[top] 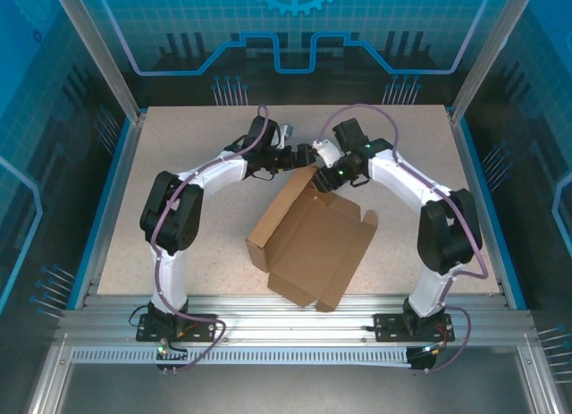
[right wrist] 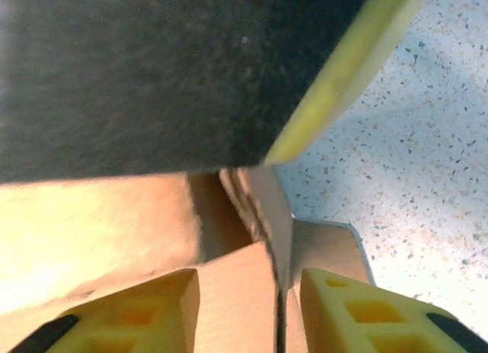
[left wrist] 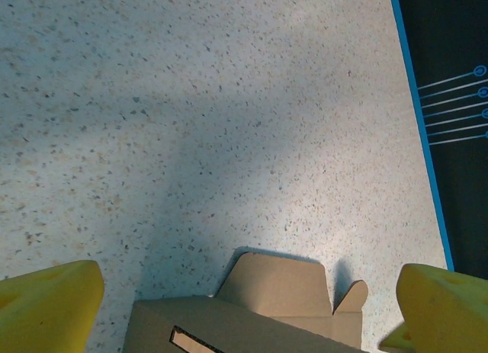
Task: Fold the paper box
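A: Right end effector point(right wrist: 252, 307)?
B: Jaws partly parted astride the box's point(top: 313, 240) upright wall at its far corner. Left end effector point(left wrist: 245, 306) hangs spread wide just above that corner.
A: The box?
B: Plain brown corrugated cardboard, flaps splayed, resting on the speckled tabletop point(top: 179, 137), long wall running diagonally, near-left to far-right.

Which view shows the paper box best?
Top external: the whole paper box shows, partly folded. Left wrist catches a slotted panel and flap; right wrist, a close-up edge between the fingers of the right tool.
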You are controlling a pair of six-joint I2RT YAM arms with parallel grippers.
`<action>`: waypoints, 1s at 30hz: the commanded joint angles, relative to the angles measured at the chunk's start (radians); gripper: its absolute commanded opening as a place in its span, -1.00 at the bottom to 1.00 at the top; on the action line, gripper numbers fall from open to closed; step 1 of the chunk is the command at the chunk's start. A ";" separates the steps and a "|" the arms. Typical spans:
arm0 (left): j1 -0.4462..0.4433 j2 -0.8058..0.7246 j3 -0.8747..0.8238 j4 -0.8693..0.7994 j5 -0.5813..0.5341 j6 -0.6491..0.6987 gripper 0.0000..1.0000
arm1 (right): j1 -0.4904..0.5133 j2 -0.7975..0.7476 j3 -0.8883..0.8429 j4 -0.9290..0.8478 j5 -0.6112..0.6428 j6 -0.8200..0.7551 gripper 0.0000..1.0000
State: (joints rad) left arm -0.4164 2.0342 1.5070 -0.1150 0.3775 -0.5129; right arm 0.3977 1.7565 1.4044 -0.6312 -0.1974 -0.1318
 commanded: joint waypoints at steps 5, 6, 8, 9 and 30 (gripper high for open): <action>-0.024 0.052 0.012 -0.126 -0.067 0.063 0.99 | -0.091 -0.222 -0.213 0.165 -0.197 0.109 -0.01; -0.025 0.053 0.012 -0.125 -0.067 0.063 0.99 | -0.109 -0.250 -0.245 0.191 -0.224 0.129 -0.01; -0.027 0.054 0.012 -0.127 -0.071 0.061 0.99 | -0.145 -0.303 -0.299 0.245 -0.269 0.165 -0.07; -0.027 0.055 0.012 -0.126 -0.071 0.061 0.98 | -0.160 -0.323 -0.321 0.269 -0.281 0.183 -0.13; -0.036 0.054 0.012 -0.124 -0.081 0.048 0.99 | -0.185 -0.102 -0.317 0.426 -0.328 0.123 -0.38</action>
State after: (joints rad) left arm -0.4362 2.0415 1.5238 -0.1265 0.3405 -0.4953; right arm 0.1795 1.6287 1.0458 -0.2363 -0.5026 0.0441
